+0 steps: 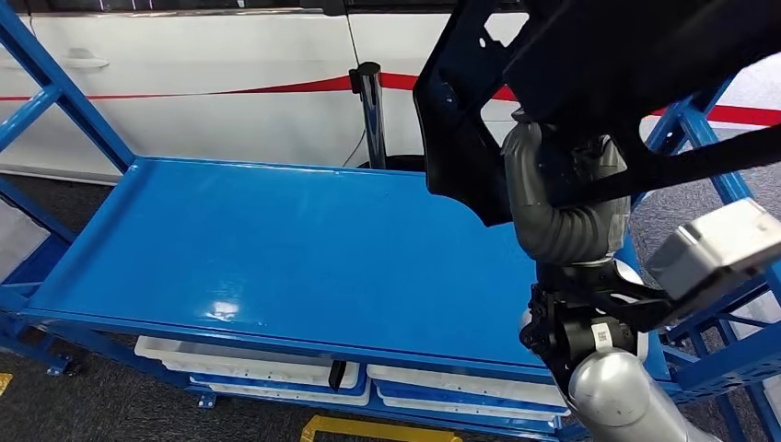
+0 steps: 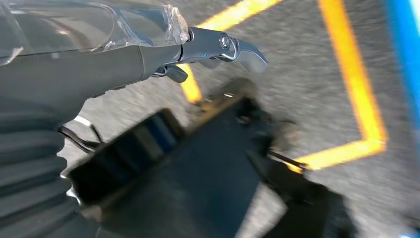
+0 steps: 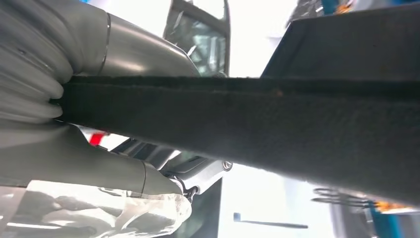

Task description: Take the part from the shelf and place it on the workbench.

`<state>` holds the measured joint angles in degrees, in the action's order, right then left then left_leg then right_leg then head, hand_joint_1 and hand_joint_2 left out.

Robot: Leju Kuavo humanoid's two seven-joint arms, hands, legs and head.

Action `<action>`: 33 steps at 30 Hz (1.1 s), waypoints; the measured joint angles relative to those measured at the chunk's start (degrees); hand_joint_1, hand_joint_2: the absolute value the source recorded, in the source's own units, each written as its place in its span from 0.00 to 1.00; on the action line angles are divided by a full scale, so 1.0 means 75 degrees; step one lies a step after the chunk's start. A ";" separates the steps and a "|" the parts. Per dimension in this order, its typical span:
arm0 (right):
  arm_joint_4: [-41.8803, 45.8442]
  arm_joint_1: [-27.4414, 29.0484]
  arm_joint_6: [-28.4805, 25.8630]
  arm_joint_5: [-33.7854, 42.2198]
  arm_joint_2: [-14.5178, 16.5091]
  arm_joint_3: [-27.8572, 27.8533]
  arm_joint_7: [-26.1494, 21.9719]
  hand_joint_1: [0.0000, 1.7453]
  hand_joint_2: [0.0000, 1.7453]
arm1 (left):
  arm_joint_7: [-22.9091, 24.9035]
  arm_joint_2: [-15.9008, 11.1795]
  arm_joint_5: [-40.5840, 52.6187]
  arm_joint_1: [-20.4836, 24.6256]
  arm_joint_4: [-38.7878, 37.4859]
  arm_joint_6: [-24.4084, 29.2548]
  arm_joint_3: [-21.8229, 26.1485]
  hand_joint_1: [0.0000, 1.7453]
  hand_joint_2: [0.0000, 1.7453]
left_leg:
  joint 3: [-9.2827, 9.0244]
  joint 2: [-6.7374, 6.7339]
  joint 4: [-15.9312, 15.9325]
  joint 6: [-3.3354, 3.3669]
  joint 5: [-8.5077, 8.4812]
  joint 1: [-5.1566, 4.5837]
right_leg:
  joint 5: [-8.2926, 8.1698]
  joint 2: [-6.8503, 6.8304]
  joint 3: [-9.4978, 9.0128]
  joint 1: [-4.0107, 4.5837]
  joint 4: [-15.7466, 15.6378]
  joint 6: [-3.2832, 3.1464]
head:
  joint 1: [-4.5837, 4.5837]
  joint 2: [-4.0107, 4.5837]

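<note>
Above the blue workbench [image 1: 276, 249], the right hand [image 1: 562, 198] grips the black part [image 1: 589, 83], held high (not yet set down). Lifting looks done; lowering and release remain. Beside the body, the left hand [image 2: 218, 47] hangs with fingers straight, empty.

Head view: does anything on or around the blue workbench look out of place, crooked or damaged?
Nothing stands out. The blue workbench is bare and undamaged, the white trays sit under it, and the right hand holds the black part above its right end.
</note>
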<state>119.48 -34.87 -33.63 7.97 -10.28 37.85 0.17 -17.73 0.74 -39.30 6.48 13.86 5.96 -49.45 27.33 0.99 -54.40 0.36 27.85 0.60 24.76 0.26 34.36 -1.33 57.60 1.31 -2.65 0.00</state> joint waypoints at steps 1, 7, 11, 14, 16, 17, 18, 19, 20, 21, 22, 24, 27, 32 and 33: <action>0.0052 0.0020 0.0034 0.0056 0.0014 0.0007 -0.0109 1.00 1.00 | 0.0121 0.0000 0.0068 -0.0008 0.0000 0.0063 -0.0017 0.00 1.00 | 0.0011 0.0000 -0.0007 0.0021 -0.0009 -0.0007 | -0.0019 0.0000 0.0003 -0.0005 -0.0008 0.0022 | 0.0001 0.0000; 0.0383 0.0152 0.0191 0.0126 0.0032 0.0046 -0.0308 1.00 1.00 | 0.0531 0.0026 0.0139 -0.0009 0.0000 0.0223 -0.0049 0.00 1.00 | -0.0067 -0.0040 0.0479 0.0213 -0.0465 0.0094 | 0.0567 0.0000 0.0326 0.0046 0.0736 0.0177 | 0.0019 0.0000; 0.0476 0.0305 0.0224 0.0092 0.0030 0.0067 -0.0332 1.00 1.00 | 0.0872 0.0026 0.0242 -0.0031 0.0000 0.0249 -0.0115 0.00 1.00 | 0.0022 -0.0044 0.0448 0.0131 -0.0512 0.0223 | 0.0930 -0.0004 0.0602 -0.0057 0.1782 0.0333 | 0.0029 0.0000; 0.0538 0.0332 0.0224 0.0077 0.0030 0.0070 -0.0345 1.00 1.00 | 0.0976 0.0008 0.0279 -0.0028 -0.0003 0.0285 -0.0186 0.00 1.00 | 0.0119 -0.0022 0.0281 -0.0092 -0.0448 0.0367 | 0.0323 0.0022 -0.0221 -0.0181 0.0363 0.0550 | 0.0044 0.0000; 0.0586 0.0355 0.0224 0.0063 0.0028 0.0074 -0.0349 1.00 1.00 | 0.0990 -0.0018 0.0279 -0.0017 -0.0012 0.0303 -0.0218 0.00 1.00 | 0.0224 0.0016 0.0124 -0.0237 -0.0405 0.0366 | 0.0256 0.0098 -0.0393 -0.0201 -0.0010 0.0510 | 0.0059 0.0000; 0.0600 0.0369 0.0229 0.0033 0.0028 0.0077 -0.0344 1.00 1.00 | 0.0995 -0.0028 0.0279 -0.0014 -0.0017 0.0316 -0.0226 0.00 1.00 | 0.0278 0.0035 0.0078 -0.0278 -0.0415 0.0358 | 0.0258 0.0132 -0.0318 -0.0192 0.0069 0.0407 | 0.0061 0.0000; 0.0617 0.0383 0.0234 -0.0016 0.0027 0.0077 -0.0329 1.00 1.00 | 0.0998 -0.0027 0.0279 -0.0018 -0.0020 0.0324 -0.0233 0.00 1.00 | 0.0321 0.0046 0.0031 -0.0304 -0.0427 0.0361 | 0.0272 0.0127 -0.0237 -0.0204 0.0121 0.0329 | 0.0045 0.0000; 0.0632 0.0389 0.0240 -0.0077 0.0025 0.0078 -0.0311 1.00 1.00 | 0.0998 -0.0029 0.0276 -0.0019 -0.0021 0.0333 -0.0236 0.00 1.00 | 0.0392 0.0037 -0.0049 -0.0317 -0.0405 0.0373 | 0.0284 0.0120 -0.0171 -0.0196 0.0150 0.0257 | 0.0031 0.0000; 0.0651 0.0396 0.0245 -0.0140 0.0028 0.0079 -0.0293 1.00 1.00 | 0.0997 -0.0031 0.0274 -0.0019 -0.0023 0.0338 -0.0238 0.00 1.00 | 0.0491 0.0007 -0.0236 -0.0316 -0.0284 0.0374 | 0.0255 0.0103 -0.0105 -0.0179 0.0175 0.0190 | 0.0016 0.0000; 0.0679 0.0395 0.0248 -0.0192 0.0028 0.0079 -0.0278 1.00 1.00 | 0.0996 -0.0032 0.0273 -0.0013 -0.0023 0.0341 -0.0240 0.00 1.00 | 0.0629 -0.0026 -0.0571 -0.0298 -0.0060 0.0368 | 0.0219 0.0080 -0.0050 -0.0153 0.0179 0.0131 | 0.0002 0.0000; 0.0704 0.0397 0.0249 -0.0226 0.0029 0.0079 -0.0269 1.00 1.00 | 0.0994 -0.0032 0.0273 -0.0001 -0.0023 0.0343 -0.0244 0.00 1.00 | 0.0813 -0.0060 -0.1060 -0.0276 0.0255 0.0337 | 0.0179 0.0058 -0.0005 -0.0115 0.0175 0.0087 | -0.0010 0.0000; 0.0745 0.0416 0.0244 -0.0268 0.0029 0.0079 -0.0237 1.00 1.00 | 0.0981 -0.0032 0.0281 0.0031 -0.0023 0.0327 -0.0262 0.00 1.00 | 0.1157 -0.0087 -0.2130 -0.0219 0.0860 0.0237 | 0.0096 -0.0001 0.0092 -0.0010 0.0171 0.0026 | -0.0027 0.0000; 0.0814 0.0472 0.0204 -0.0318 0.0022 0.0079 -0.0199 1.00 1.00 | 0.0972 -0.0030 0.0332 0.0050 -0.0023 0.0301 -0.0323 0.00 1.00 | 0.0972 -0.0087 -0.2259 0.0054 0.0867 0.0009 | -0.0048 -0.0043 0.0260 0.0203 0.0169 -0.0064 | -0.0031 0.0000; 0.1035 0.0592 0.0143 -0.0449 0.0007 0.0072 -0.0285 1.00 1.00 | 0.0940 -0.0133 0.0456 0.0063 -0.0052 0.0362 -0.0442 0.00 1.00 | -0.0373 -0.0284 0.0065 0.0863 0.0317 -0.0516 | -0.0400 -0.0108 0.0392 0.0225 0.0005 -0.0104 | 0.0021 0.0000; 0.1075 0.0639 0.0127 -0.0483 0.0004 0.0071 -0.0303 1.00 1.00 | 0.0928 -0.0140 0.0471 0.0072 -0.0054 0.0374 -0.0456 0.00 1.00 | -0.0382 -0.0309 0.0193 0.0861 0.0194 -0.0549 | -0.0500 -0.0126 0.0383 0.0186 -0.0081 -0.0076 | 0.0023 0.0000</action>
<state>127.54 -30.08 -32.68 4.35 -10.25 38.38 -2.10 -10.77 -0.31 -35.76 7.03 13.45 8.77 -52.87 24.46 -1.33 -52.95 6.82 29.31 -3.52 21.01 -0.69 37.23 0.06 56.99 0.74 -2.48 0.00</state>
